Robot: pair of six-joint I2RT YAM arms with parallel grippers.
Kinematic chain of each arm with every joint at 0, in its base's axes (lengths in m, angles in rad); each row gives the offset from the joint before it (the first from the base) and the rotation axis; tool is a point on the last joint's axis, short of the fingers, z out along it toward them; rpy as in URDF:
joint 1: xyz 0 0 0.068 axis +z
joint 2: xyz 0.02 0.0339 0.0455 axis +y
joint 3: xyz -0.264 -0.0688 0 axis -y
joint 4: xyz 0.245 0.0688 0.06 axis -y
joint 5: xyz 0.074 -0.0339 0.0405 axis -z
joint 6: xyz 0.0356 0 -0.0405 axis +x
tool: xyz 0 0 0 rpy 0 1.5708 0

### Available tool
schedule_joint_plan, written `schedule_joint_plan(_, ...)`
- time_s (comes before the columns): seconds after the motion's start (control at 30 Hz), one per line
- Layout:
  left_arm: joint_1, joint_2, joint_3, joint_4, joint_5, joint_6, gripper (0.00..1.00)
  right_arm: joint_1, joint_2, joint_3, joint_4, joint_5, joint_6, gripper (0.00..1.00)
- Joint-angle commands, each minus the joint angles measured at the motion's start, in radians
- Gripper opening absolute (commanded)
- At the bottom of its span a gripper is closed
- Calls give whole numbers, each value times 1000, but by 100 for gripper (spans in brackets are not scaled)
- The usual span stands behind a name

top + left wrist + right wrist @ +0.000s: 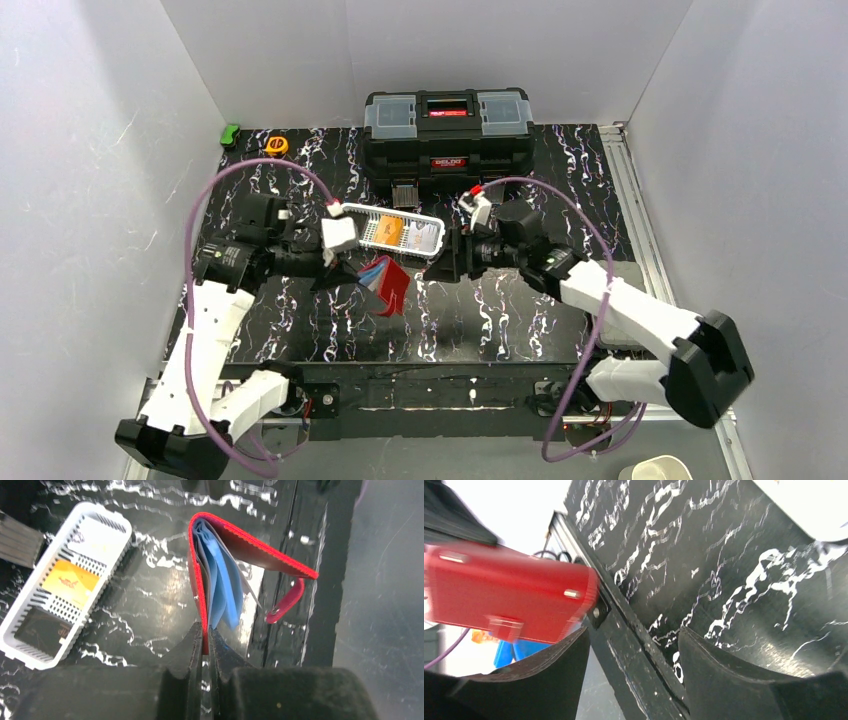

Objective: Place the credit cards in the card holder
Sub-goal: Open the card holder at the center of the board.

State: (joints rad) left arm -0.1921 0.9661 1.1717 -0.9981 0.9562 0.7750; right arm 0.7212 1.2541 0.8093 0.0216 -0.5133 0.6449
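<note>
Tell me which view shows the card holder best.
The left wrist view: the card holder hangs open in the left gripper, its light blue sleeves showing inside. The top view shows it small; the right wrist view, only its blurred red outside.

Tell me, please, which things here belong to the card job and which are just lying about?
Job: red card holder, orange card, dark card.
Lying about: black toolbox, white basket, green object, yellow round object.

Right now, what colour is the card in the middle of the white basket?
The card is orange, clearest in the left wrist view.
</note>
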Motion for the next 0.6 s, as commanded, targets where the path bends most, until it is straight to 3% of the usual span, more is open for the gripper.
schedule_joint_plan(0.0,-153,-19,-14,-41,-352,-52,0,-1,-146,144,-128,142,-100,74)
schedule_joint_plan(0.2,-307,-39,-103,100,-692,-221,0,102,-92,253,-265,242,-83,88)
schedule_joint_plan(0.37,-448,-21,-112,170,-989,-289,0,139,-12,268,-252,228,-34,90)
schedule_joint_plan(0.57,-475,-1,-84,209,-982,-377,0,141,68,275,-249,235,13,90)
